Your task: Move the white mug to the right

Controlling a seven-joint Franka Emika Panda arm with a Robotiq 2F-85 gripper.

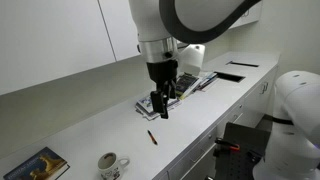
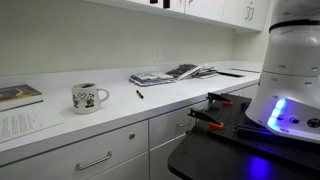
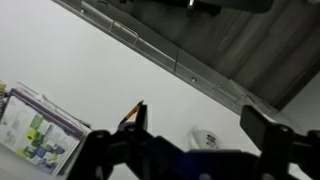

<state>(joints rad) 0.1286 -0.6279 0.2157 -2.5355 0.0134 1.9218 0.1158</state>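
Note:
The white mug (image 1: pixel 110 164) stands upright on the white counter near its front edge, handle to the side, with a dark marking on its side. It also shows in an exterior view (image 2: pixel 88 97) and in the wrist view (image 3: pixel 205 137), small and far below between the fingers. My gripper (image 1: pixel 160 106) hangs well above the counter, away from the mug, near the magazines. Its fingers are spread and hold nothing in the wrist view (image 3: pixel 200 125).
A book (image 1: pixel 38 165) lies beside the mug, also in an exterior view (image 2: pixel 18 95). A small pencil-like stick (image 1: pixel 152 138) lies between mug and gripper. A pile of magazines (image 1: pixel 185 85) lies under the arm. Counter edge (image 2: pixel 150 112) runs above drawers.

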